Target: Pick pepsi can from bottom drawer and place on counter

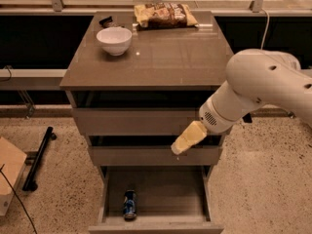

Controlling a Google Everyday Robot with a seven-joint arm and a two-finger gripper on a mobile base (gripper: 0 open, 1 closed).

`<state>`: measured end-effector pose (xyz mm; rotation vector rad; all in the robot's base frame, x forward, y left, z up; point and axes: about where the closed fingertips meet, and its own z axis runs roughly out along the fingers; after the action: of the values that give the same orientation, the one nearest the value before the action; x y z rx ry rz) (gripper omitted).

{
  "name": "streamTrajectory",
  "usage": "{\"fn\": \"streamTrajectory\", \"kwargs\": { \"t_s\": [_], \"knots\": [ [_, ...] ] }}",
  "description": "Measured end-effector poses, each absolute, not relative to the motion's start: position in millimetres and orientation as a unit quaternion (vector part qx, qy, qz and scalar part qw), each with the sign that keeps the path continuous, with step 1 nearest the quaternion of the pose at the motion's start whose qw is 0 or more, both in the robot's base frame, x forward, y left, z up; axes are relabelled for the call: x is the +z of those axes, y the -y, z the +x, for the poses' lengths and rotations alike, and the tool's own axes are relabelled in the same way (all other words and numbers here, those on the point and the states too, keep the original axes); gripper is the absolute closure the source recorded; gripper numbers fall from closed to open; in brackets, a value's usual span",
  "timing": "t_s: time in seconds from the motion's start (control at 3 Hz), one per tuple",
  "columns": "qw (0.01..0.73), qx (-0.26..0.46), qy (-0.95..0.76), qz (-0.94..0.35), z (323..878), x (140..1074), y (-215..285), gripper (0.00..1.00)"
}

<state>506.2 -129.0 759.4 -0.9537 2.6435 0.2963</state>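
Observation:
The pepsi can (129, 204), dark blue, sits at the front left of the bottom drawer (161, 191), which is pulled open. My gripper (181, 144), pale yellow, hangs from the white arm (263, 89) in front of the middle drawer's right part, above the open drawer and up and to the right of the can. It holds nothing that I can see. The counter (165, 57) is the glossy grey-brown top of the cabinet.
A white bowl (114, 40) stands at the counter's back left, with a small dark object (106, 21) behind it. A snack bag (165, 14) lies at the back edge. On the floor to the left lie a black bar (39, 157) and a cardboard box (9, 177).

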Motion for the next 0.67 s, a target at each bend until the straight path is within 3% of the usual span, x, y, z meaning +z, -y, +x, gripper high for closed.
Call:
{"fn": "streamTrajectory", "kwargs": {
  "t_s": [0.67],
  "knots": [
    [0.148,0.148,-0.938,-0.275,518.8,697.8,107.3,0.00]
  ]
}}
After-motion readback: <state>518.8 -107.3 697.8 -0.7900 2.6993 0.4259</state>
